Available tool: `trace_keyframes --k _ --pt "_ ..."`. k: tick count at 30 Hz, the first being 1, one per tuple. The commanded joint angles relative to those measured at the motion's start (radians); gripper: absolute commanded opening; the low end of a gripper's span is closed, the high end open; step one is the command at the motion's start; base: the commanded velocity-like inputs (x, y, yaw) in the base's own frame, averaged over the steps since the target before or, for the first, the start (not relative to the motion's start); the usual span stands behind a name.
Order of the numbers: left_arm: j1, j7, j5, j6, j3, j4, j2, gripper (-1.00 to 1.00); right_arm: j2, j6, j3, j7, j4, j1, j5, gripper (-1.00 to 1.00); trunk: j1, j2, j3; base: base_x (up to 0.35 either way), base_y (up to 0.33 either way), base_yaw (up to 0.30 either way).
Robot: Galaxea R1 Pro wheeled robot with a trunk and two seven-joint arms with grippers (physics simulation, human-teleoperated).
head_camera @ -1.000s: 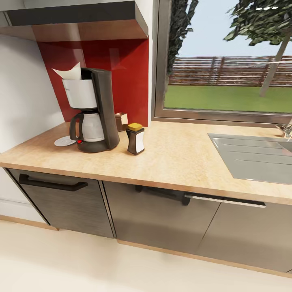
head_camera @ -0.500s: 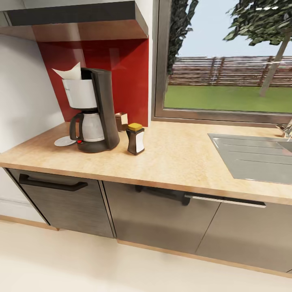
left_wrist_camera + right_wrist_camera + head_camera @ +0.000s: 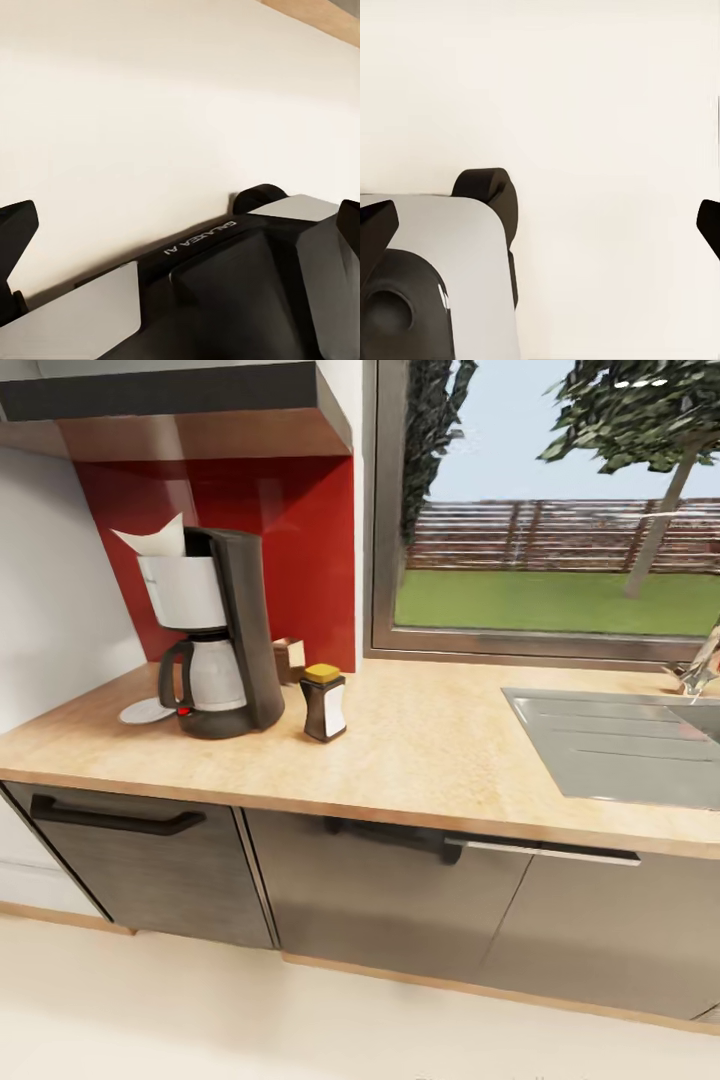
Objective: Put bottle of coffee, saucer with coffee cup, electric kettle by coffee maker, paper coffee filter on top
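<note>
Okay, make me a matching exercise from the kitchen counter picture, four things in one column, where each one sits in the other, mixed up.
Things:
1. paper filter
2. saucer
3. coffee bottle
4. sink

Places:
A. on the counter just window-side of the coffee maker
B. set into the countertop below the window
C. sticking out of the coffee maker's top
D. flat on the counter on the coffee maker's wall side

Pairs: 1-C, 2-D, 3-A, 4-B

Through the left wrist camera I see my left tool pointing down, its two dark fingertips spread wide at the frame edges, nothing between them. My right tool reads likewise: fingertips far apart at 9 and 3 o'clock, holding nothing, with the base below.
</note>
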Motion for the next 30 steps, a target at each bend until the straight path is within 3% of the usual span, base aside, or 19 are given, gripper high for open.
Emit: trace_keyframes --k 1,22,30 --pt "0.000 -0.001 0.005 -0.007 -0.008 0.000 0.001 1.00 0.000 -0.007 0.009 0.005 0.005 -0.002 -0.007 1.00 0.000 0.000 -0.001 0.000 0.000 -0.227" --pt "0.000 -0.001 0.005 -0.007 0.010 0.000 0.001 1.00 0.000 -0.007 0.008 0.005 0.004 -0.002 -0.007 1.00 0.000 0.000 -0.001 0.000 -0.001 -0.248" --pt "0.000 -0.001 0.005 -0.007 0.011 0.000 0.001 1.00 0.000 -0.007 0.008 0.005 0.005 -0.002 -0.007 1.00 0.000 0.000 -0.001 0.000 -0.168 -0.209"
